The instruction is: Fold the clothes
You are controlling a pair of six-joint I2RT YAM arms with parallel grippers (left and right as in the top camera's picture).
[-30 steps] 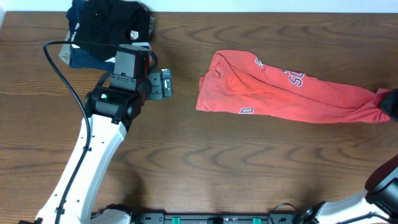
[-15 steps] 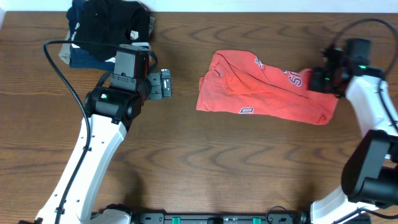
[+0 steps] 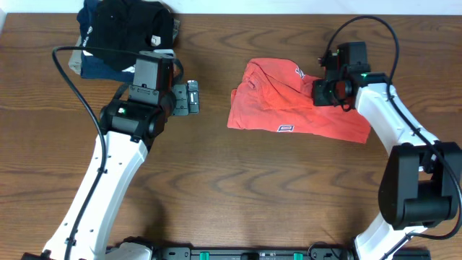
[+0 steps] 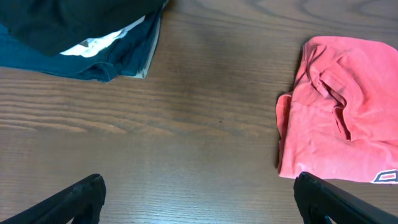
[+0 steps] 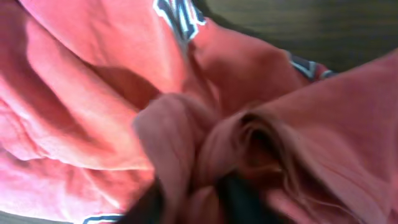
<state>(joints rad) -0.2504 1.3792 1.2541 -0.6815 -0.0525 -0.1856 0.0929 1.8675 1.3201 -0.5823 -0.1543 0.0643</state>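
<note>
The red-orange cotton T-shirt (image 3: 278, 108) lies partly folded on the brown wooden desk (image 3: 238, 195), right of centre. The left fingers (image 4: 74, 196) stand spread wide and empty. The right fingers (image 5: 236, 200) sit buried in its bunched cloth, and I cannot tell whether they grip it.

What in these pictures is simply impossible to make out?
1. Right gripper: whether it grips the red-orange cotton T-shirt; bunched cloth buries its fingers in the right wrist view, its own body covers them overhead.
2. The shirt's white lettering: folds hide most.
3. Stack of dark folded garments: cut by the top edge in the left wrist view.
</note>
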